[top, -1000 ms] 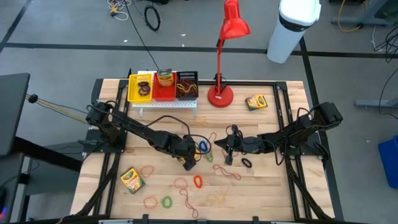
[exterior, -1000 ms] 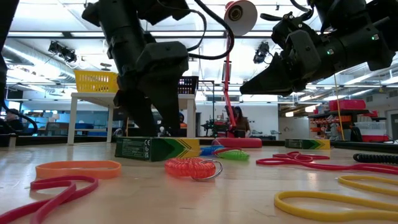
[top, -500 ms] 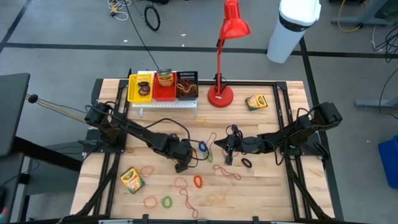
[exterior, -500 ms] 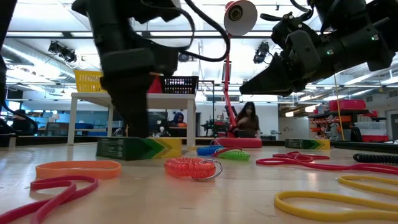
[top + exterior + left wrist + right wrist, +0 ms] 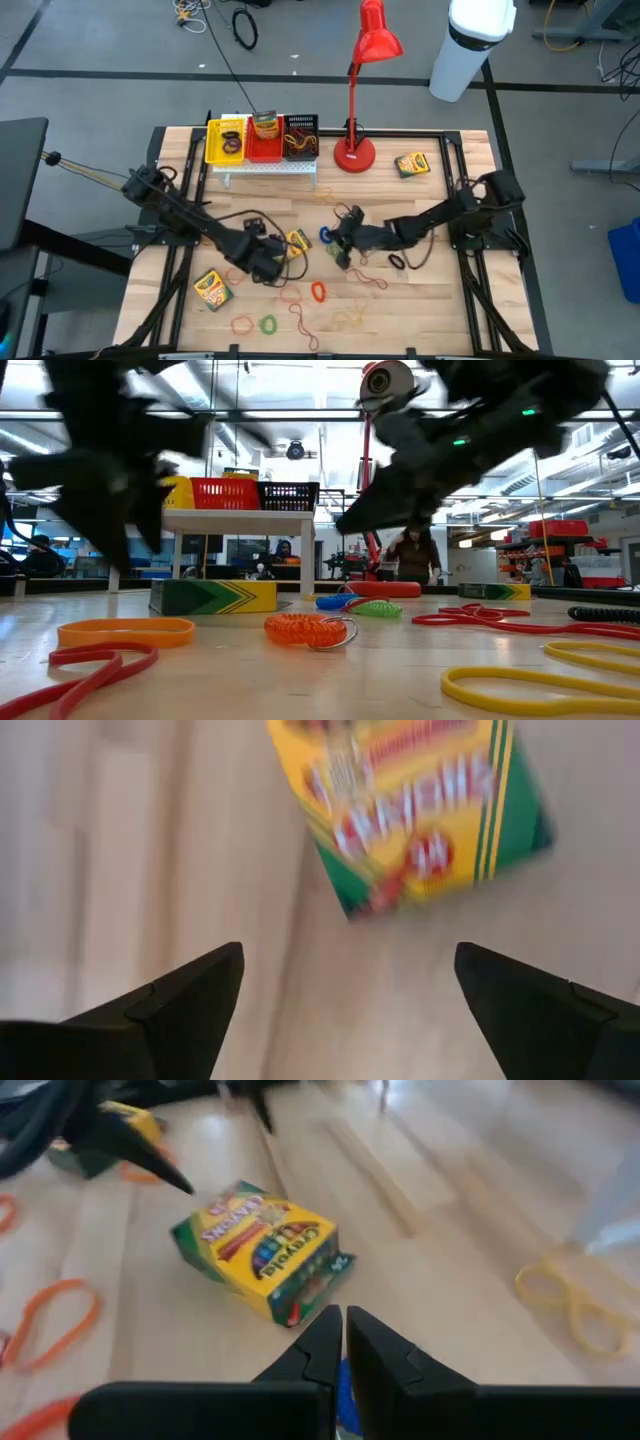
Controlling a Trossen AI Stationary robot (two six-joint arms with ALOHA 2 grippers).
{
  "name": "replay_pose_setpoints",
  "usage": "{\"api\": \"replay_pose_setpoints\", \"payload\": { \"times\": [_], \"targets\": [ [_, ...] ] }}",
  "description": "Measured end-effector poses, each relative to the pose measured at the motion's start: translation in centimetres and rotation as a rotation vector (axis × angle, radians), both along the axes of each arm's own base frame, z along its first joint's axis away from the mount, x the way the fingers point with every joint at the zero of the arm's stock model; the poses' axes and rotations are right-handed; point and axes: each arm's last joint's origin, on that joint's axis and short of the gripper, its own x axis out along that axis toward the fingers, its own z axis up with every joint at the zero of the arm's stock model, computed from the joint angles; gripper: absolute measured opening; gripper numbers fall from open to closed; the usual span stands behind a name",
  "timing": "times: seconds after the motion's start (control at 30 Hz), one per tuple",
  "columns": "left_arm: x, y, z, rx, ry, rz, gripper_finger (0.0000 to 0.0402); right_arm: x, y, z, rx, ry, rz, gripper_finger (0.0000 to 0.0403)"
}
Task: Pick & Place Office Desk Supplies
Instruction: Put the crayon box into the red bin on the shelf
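Note:
A green-and-yellow crayon box (image 5: 297, 241) lies flat on the wooden table between my two grippers; it also shows in the low view (image 5: 212, 596). My left gripper (image 5: 270, 265) stands open just left and near of it, and its wrist view shows the box (image 5: 420, 810) ahead of the spread fingers (image 5: 345, 960). My right gripper (image 5: 338, 250) is shut and hovers just right of the box (image 5: 260, 1250), its tips (image 5: 343, 1320) above a blue rubber band (image 5: 326, 236). More rubber bands (image 5: 318, 291) lie scattered on the near half.
Two more crayon boxes lie at the near left (image 5: 211, 287) and far right (image 5: 411, 164). A white rack (image 5: 265, 168) with yellow, red and black bins stands at the far left, beside a red desk lamp (image 5: 354, 152). A black band (image 5: 397, 262) lies under the right arm.
My left gripper has drawn back from over the crayon box toward the table's left edge, rolling as it went, and stays open. The box has slid a little leftward and now lies uncovered. My right gripper, still shut, has moved left toward the box.

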Motion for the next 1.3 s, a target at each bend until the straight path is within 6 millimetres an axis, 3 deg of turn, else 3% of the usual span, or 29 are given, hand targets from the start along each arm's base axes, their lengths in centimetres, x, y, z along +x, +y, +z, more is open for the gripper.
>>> {"api": "replay_pose_setpoints", "payload": {
  "times": [0.17,0.3,0.5,0.7,1.0,1.3],
  "targets": [
    [-2.1,-0.4,-2.6,-0.018,-0.025,0.037,0.0353,2.6,-1.8,-0.7,0.124,0.044,-0.034,0.003],
    [-2.4,-0.5,-3.2,-0.026,-0.071,0.015,0.0345,3.4,-3.3,-1.4,0.217,0.078,-0.043,0.0032],
    [-1.0,-0.5,-3.2,-0.001,-0.186,-0.041,0.0321,4.3,-3.7,-1.4,0.287,0.085,-0.017,0.0074],
    [0.4,0.5,-3.7,-0.056,-0.254,-0.067,0.0267,4.6,-3.6,-1.7,0.314,0.116,-0.017,0.0112],
    [0.7,1.1,-3.7,-0.048,-0.243,-0.091,0.0181,4.4,-4.4,-2.9,0.35,0.183,-0.047,0.0115],
    [0.8,1.0,-3.6,-0.046,-0.252,-0.104,0.0165,5.0,-5.0,-3.7,0.428,0.157,-0.004,0.0115]
  ]
}}
